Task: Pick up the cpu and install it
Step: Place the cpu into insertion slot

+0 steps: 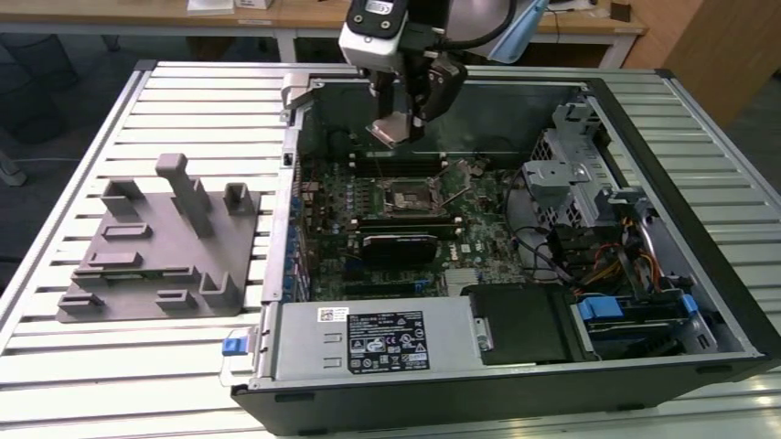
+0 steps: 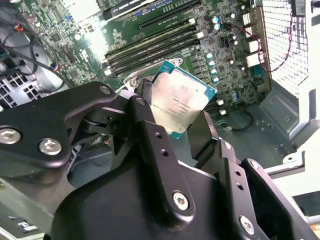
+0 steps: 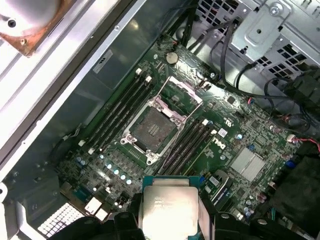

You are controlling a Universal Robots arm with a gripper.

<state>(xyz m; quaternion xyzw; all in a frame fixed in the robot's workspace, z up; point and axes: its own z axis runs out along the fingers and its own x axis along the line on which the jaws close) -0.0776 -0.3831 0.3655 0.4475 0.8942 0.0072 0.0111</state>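
Open computer case (image 1: 488,407) lay on slatted metal table (image 1: 73,165). Grey fixture (image 1: 159,247) with upright blocks sat just beside case, on exterior view's left. Inside: green motherboard (image 3: 240,135), socket (image 3: 150,131) with frame swung open, black memory slots (image 3: 117,112) flanking it. Silver power supply (image 1: 366,343) sat along case edge; cables (image 1: 610,265) bundled toward exterior view's right.

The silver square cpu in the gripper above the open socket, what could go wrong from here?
1. The flat silver square cpu is gripped only at its edges by the black gripper and looks tilted in the exterior view; it might slip or land crooked.
2. The black square socket lies open with its hinged metal frame raised beside it; a skewed descent could catch that frame or damage the contacts.
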